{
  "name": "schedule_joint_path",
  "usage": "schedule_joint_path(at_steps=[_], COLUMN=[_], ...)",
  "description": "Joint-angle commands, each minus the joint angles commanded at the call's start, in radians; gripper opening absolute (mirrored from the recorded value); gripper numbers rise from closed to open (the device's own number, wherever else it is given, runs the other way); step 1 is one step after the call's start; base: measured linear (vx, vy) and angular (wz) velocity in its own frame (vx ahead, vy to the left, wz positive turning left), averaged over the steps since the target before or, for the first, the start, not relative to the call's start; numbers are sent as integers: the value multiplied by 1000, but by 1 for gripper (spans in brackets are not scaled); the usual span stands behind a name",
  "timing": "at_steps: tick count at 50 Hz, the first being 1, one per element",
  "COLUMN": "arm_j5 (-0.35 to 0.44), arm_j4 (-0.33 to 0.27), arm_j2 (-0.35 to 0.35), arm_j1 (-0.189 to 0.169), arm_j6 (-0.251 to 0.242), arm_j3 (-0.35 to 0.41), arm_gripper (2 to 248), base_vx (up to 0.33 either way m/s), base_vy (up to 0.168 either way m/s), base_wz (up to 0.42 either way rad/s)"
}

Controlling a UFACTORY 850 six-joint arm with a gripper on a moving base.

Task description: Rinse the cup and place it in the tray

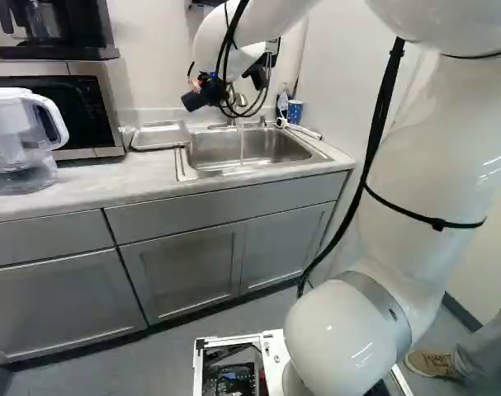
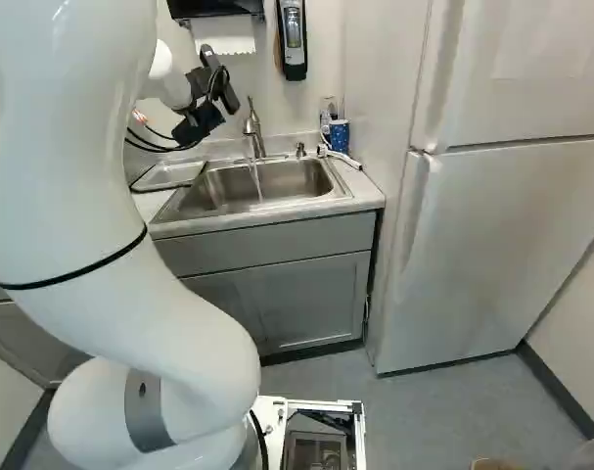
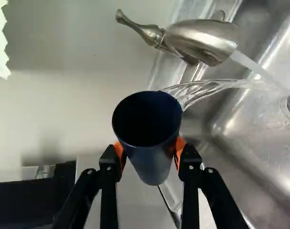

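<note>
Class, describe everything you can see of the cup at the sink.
The cup is dark blue, smooth, slightly shiny, round-mouthed and tapering to a narrower base; no handle shows. Its inside is too dark to judge. The jaws' orange pads grip it from both sides, mouth facing the wrist camera. Water spans from its rim towards the sink.

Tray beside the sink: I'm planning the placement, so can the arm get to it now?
Probably yes: the pincer holds the cup close by, and nothing visible blocks the tray.
</note>
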Motion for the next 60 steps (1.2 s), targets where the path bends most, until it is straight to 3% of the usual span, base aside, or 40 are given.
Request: schedule_joint_path(at_steps=[60], arm_j5=[0], arm_j4=[0], arm_j2=[0], arm_j1=[0], arm_j6=[629], arm_j3=[0], arm_gripper=[121], base_vx=[0], base_vy=[0], base_wz=[0])
